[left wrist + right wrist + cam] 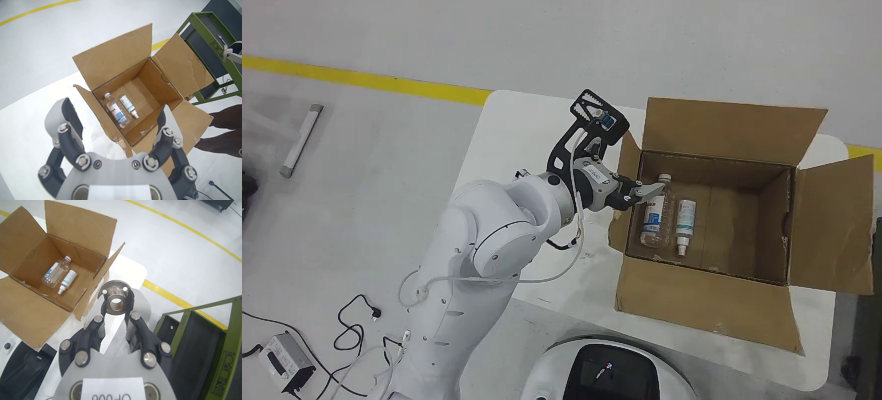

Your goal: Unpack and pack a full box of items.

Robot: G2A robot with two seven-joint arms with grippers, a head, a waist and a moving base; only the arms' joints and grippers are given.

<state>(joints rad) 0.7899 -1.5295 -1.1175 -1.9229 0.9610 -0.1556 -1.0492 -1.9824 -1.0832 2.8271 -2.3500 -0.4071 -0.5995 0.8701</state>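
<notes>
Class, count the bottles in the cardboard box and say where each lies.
2. The clear bottle lies along one side wall of the box; the white spray bottle lies beside it, toward the middle. None seems hidden.

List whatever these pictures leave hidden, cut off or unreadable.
Clear plastic bottle and white spray bottle: label print too small, top view.
Brown cardboard box: floor behind its near wall hidden, right wrist view.
Grey metal flanged ring: flanks covered by pads of the right gripper, right wrist view.
Green metal frame: cut by the edge, right wrist view.
</notes>
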